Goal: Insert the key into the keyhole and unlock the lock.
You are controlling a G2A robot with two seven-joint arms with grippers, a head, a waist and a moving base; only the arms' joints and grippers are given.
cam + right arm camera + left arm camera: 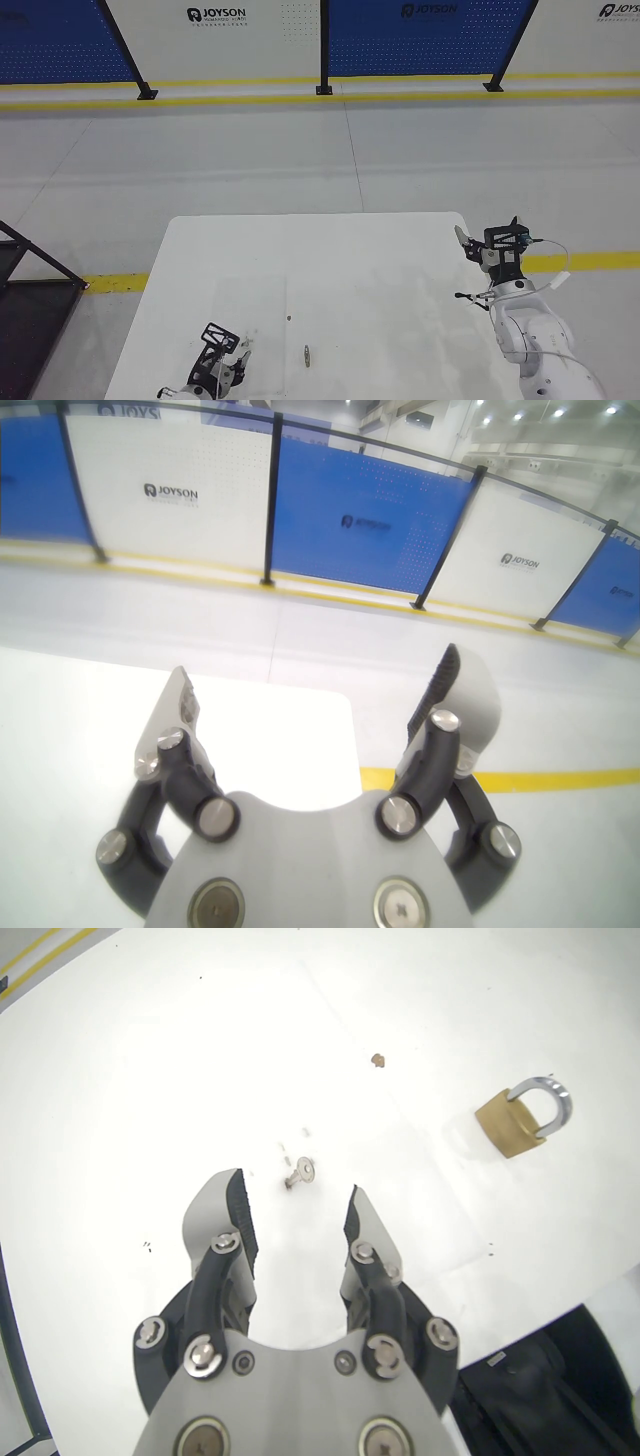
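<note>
The key lies flat on the white surface. The left gripper is just short of the key, fingers apart. The brass lock lies near the key, not touching it. The right gripper, fingers apart, hovers well away from the key.

1. Top view: overhead, facing down and forward across the counter to the fence.
2. Left wrist view: close, steeply down past the left pincer onto the counter's near part.
3. Right wrist view: nearly level past the right pincer; shares counter corner and fence with top view.
</note>
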